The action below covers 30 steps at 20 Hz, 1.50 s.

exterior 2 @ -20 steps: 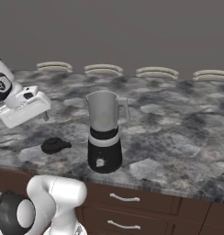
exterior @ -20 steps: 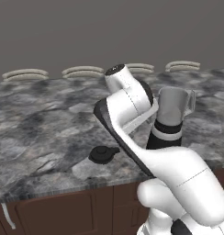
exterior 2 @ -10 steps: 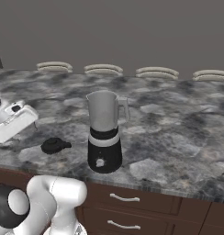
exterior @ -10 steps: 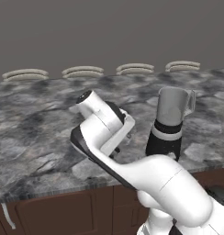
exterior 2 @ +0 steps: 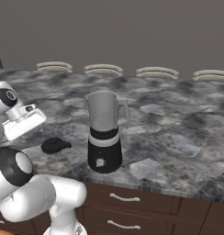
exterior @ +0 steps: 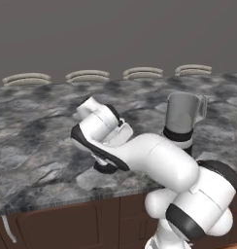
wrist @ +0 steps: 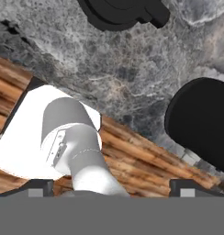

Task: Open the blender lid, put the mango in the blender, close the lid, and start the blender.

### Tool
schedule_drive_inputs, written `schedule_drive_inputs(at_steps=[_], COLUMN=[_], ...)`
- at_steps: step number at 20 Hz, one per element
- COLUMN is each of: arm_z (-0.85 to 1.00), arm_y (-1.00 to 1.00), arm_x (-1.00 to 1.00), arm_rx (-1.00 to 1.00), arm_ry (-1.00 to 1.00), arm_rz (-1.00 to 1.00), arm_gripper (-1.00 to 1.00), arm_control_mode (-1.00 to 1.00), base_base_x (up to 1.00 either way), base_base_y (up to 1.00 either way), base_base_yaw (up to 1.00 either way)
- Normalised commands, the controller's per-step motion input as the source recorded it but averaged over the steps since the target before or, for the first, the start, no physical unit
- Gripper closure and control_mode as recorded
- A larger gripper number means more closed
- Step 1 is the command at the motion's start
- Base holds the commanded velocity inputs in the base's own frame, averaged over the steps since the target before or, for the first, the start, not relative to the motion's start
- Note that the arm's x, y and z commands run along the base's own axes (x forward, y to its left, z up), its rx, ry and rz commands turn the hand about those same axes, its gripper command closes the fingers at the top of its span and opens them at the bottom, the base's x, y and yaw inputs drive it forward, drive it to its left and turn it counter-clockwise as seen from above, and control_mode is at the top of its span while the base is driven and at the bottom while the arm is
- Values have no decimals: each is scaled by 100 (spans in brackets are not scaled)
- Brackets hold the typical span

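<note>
Over the last second the arm has swung down and to the left, from beside the blender [exterior 2: 104, 137] to low over the near edge of the counter [exterior 2: 178, 133], so that the hand now hangs above the counter's front left part. The lid [exterior 2: 54, 145] is already off the jar and lies flat on the counter, just left of the blender, whose jar stands open at the top. The gripper [wrist: 111, 195] has its fingers spread wide and holds nothing; only their dark tips [wrist: 38, 187] show at the bottom of the hand view. What the step in hand is meant to fetch cannot be made out with certainty from any of the three views, though the lid can be seen in all of them; the next move calls for lowering the open fingers around whatever is to be fetched. The right base view shows the lid whole and clear of the blender, whereas the left base view hides most of it behind the arm. The hand view adds the counter edge and the wooden floor [wrist: 132, 160] below it.
</note>
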Motion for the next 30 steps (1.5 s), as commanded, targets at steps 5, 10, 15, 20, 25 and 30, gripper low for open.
schedule_drive_inputs(at_steps=[5, 10, 15, 20, 25, 30], arm_z=[-47, -32, -28, -36, -28, -20], arm_y=[0, 0, 2, 1, 5, 0], arm_x=[43, 42, 49, 41, 23, 2], arm_rx=[0, 2, 4, 9, 10, 12], arm_ry=[9, 8, 6, 1, 0, 0], arm_rz=[0, 0, 0, 0, 0, 0], arm_gripper=[-100, -100, -100, -100, -100, -100], arm_control_mode=[-100, -100, -100, -100, -100, -100], base_base_x=[0, 0, 0, 0, 0, 0], base_base_y=[0, 0, 0, 0, 0, 0], base_base_yaw=[0, 0, 0, 0, 0, 0])
